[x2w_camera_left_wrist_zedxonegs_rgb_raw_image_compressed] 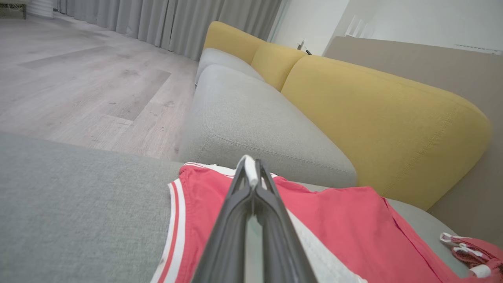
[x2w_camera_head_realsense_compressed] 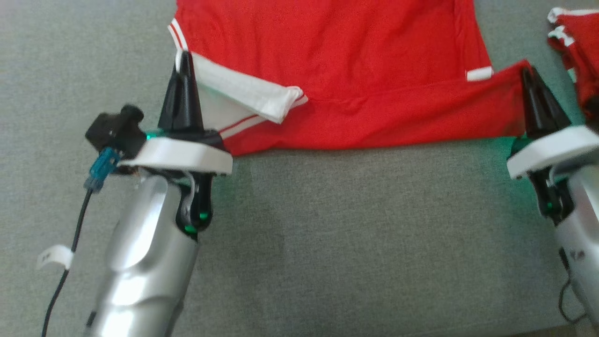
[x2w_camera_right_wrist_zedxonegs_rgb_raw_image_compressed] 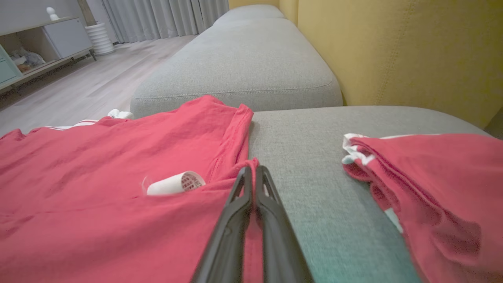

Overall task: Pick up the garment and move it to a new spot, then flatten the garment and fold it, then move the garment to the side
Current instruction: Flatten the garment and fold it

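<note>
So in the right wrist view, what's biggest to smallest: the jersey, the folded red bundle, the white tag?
Largest: the jersey.
Then the folded red bundle, cut off by the edge.
Smallest: the white tag.

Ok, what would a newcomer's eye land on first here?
The big red garment spread across the grey sofa seat, with the left gripper shut on its white-sleeved corner and the right gripper shut on its red corner. A smaller red bundle lies apart at the right, and yellow back cushions rise behind.
</note>
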Motion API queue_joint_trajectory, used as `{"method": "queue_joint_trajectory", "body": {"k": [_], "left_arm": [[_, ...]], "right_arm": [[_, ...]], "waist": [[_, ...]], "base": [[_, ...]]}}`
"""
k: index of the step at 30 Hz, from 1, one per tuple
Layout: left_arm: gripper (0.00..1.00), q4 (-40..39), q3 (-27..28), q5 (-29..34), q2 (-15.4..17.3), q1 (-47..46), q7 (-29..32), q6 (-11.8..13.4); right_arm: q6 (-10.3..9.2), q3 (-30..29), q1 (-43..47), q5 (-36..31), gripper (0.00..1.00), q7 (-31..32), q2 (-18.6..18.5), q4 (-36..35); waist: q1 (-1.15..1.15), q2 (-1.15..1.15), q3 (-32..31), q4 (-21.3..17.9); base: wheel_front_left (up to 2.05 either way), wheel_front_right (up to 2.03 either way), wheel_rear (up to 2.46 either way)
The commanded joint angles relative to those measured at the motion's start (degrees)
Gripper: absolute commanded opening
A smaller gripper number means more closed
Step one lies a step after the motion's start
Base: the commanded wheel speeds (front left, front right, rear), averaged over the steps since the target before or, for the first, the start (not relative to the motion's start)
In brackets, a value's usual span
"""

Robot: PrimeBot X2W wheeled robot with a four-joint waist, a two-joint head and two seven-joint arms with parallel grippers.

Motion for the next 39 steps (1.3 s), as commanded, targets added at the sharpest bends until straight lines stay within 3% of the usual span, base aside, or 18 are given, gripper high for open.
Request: {"method": "queue_joint_trajectory", "body": {"k": [1, 8, 12, 16, 17, 18, 19, 25, 30, 35, 39], "left_arm": [[0.00, 0.02, 1.10, 1.16, 0.39, -3.40, -1.53, 0.37], [0.00, 1.17, 2.56, 4.07, 0.33, -5.65, -4.13, 3.25], [0.00, -1.02, 4.31, 5.73, 0.30, -5.66, -4.35, 4.35], [0.00, -3.43, 5.72, 6.58, 0.27, -5.29, -4.37, 4.16], [0.00, -3.65, 5.88, 6.58, 0.26, -5.10, -4.37, 3.92], [0.31, -3.40, 5.90, 6.51, 0.25, -4.95, -4.37, 3.76], [0.99, -3.05, 5.84, 6.33, 0.24, -4.90, -4.37, 3.64], [1.00, -1.40, 4.90, 8.23, 0.23, -3.32, -4.38, 4.35], [1.00, -1.87, 3.95, 14.25, 0.61, 3.50, -4.38, 7.19], [1.00, 3.30, 3.35, 18.26, 2.43, 8.22, -3.92, 11.54], [1.00, 7.55, 3.65, 17.94, 2.86, 8.49, -2.64, 12.21]], "right_arm": [[0.39, 2.12, -2.35, 0.95, 0.00, -1.02, -1.28, -0.06], [0.39, 5.58, -6.76, 2.90, 0.02, -1.75, -1.80, 2.73], [0.39, 3.81, -7.68, 2.16, 0.00, -1.79, -2.31, 1.12], [0.39, 2.24, -7.32, 1.17, 0.00, -1.79, -2.00, -0.08], [0.39, 2.14, -7.14, 1.09, 0.04, -1.79, -1.82, -0.20], [0.39, 2.17, -7.00, 1.22, 0.36, -1.80, -1.61, 0.04], [0.39, 2.16, -6.99, 1.23, 1.00, -1.80, -1.43, 0.28], [0.39, 0.57, -4.05, -1.26, 1.00, -1.80, 0.24, -2.44], [0.39, -1.29, 2.50, -2.40, 1.00, -1.80, 3.31, -8.13], [0.39, -1.04, 6.80, -2.97, 1.00, -1.80, 5.02, -10.92], [0.39, -0.69, 7.59, -2.78, 1.00, -1.81, 5.28, -11.18]], "waist": [[-0.02, 0.00, 1.36, -0.35], [-0.02, 0.00, 2.91, -0.06], [-0.02, 0.00, 3.67, 0.17], [-0.02, 0.00, 3.93, 0.37], [-0.02, 0.00, 3.92, 0.45], [-0.02, 0.00, 3.88, 0.50], [-0.02, 0.00, 3.86, 0.51], [-0.02, 0.00, 3.00, 0.16], [-0.02, 0.00, 1.84, -0.80], [-0.02, 0.00, 1.30, -1.70], [-0.02, 0.00, 1.25, -2.12]], "base": [[0.00, 0.00, 0.00], [0.00, 0.00, 0.00], [0.00, 0.00, 0.00], [0.00, 0.00, 0.00], [0.00, 0.00, 0.00], [0.00, 0.00, 0.00], [0.00, 0.00, 0.00], [0.00, 0.00, 0.00], [0.00, 0.00, 0.00], [0.00, 0.00, 0.00], [0.00, 0.00, 0.00]]}}
